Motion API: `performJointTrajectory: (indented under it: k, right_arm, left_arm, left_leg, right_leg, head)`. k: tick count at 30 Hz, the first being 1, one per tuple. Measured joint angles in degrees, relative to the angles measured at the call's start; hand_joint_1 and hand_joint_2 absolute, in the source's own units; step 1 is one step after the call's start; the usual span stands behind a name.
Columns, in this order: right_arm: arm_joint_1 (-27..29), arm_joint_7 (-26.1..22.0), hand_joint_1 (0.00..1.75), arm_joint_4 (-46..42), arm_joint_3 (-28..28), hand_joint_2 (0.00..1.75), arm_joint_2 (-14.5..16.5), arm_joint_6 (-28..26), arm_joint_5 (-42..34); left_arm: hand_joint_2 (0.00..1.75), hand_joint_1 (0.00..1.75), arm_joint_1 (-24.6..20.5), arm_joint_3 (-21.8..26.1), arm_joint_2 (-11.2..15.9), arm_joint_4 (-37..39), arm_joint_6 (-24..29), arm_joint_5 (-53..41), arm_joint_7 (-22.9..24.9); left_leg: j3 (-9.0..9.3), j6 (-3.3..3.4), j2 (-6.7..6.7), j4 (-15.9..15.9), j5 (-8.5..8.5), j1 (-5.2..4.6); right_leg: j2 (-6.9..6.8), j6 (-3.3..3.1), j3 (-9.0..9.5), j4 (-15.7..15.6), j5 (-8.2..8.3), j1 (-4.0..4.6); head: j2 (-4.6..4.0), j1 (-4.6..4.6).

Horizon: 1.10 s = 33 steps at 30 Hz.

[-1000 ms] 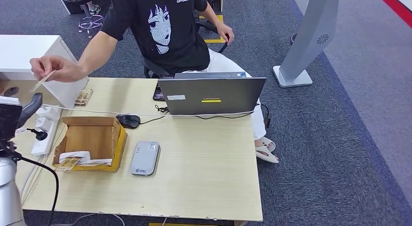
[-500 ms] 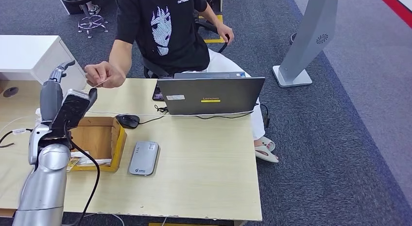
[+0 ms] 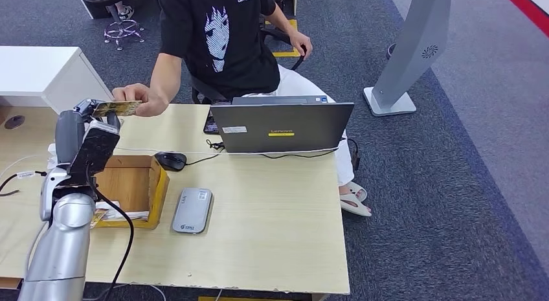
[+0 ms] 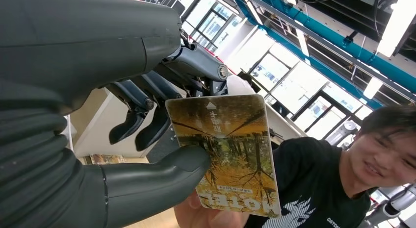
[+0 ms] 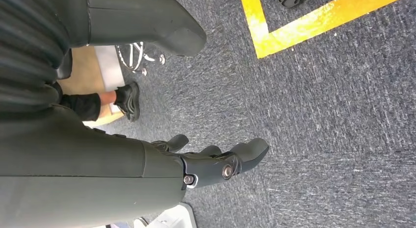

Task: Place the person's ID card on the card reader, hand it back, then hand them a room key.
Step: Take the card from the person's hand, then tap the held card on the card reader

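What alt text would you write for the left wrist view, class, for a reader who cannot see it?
The robot's left hand pinches a yellow tree-patterned card between thumb and fingers, while the person's hand also touches it.

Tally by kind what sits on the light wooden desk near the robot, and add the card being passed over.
Grey laptop: 1
Black computer mouse: 1
Silver card reader: 1
Open cardboard box: 1
Yellow-and-brown printed hotel card, pinched by the robot's left hand and touched by the person's hand: 1
Total: 5
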Motion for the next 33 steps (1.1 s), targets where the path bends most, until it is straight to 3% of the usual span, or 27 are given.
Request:
performJointTrajectory:
  k: [6, 13, 22, 29, 33]
  right_arm:
    - [0.0, 0.0, 0.0, 0.0, 0.0, 1.75, 0.0, 0.2, 0.2]
    - [0.1, -0.4, 0.0, 0.0, -0.2, 1.75, 0.0, 1.0, 0.6]
    - [0.1, -0.4, 0.0, 0.0, -0.5, 1.75, 0.0, 1.0, 0.6]
    - [0.4, -0.3, 0.0, 0.0, -1.6, 1.75, 0.0, 1.3, 0.6]
    - [0.4, -0.3, 0.0, 0.0, -1.9, 1.75, 0.0, 1.3, 0.6]
  left_arm:
    - [1.75, 1.75, -0.3, 0.0, 1.5, 0.0, -1.3, -0.4, 0.5]
    - [1.75, 1.75, -0.8, -0.6, 6.4, 0.0, -6.9, -2.7, 2.4]
    - [1.75, 1.75, -1.1, -1.2, 9.5, -0.2, -9.3, -3.7, 3.0]
    - [1.75, 1.75, -4.1, -2.6, 17.2, -2.6, -20.7, -0.8, 4.2]
    - [1.75, 1.75, -5.5, -2.7, 20.1, -4.0, -23.0, 0.6, 4.3]
  left_leg:
    - [0.0, 0.0, 0.0, 0.0, 0.0, 0.01]
    - [0.0, -0.02, 0.02, 0.0, 0.01, 0.02]
    - [-0.03, -0.02, 0.02, 0.0, 0.02, 0.01]
    - [-0.04, -0.06, 0.09, 0.0, 0.04, 0.06]
    - [-0.05, -0.07, 0.1, 0.0, 0.04, 0.06]
  right_leg:
    - [0.0, 0.0, -0.01, 0.0, 0.0, 0.0]
    - [0.03, 0.0, -0.06, 0.0, 0.0, 0.01]
    - [0.03, 0.0, -0.06, 0.0, 0.0, 0.01]
    - [0.08, -0.02, -0.12, 0.1, 0.01, 0.03]
    - [0.08, -0.02, -0.14, 0.1, 0.01, 0.03]
  head:
    - [0.0, -0.01]
    - [0.0, -0.01]
    - [0.0, 0.01]
    - [0.0, -0.01]
    - [0.0, -0.02]
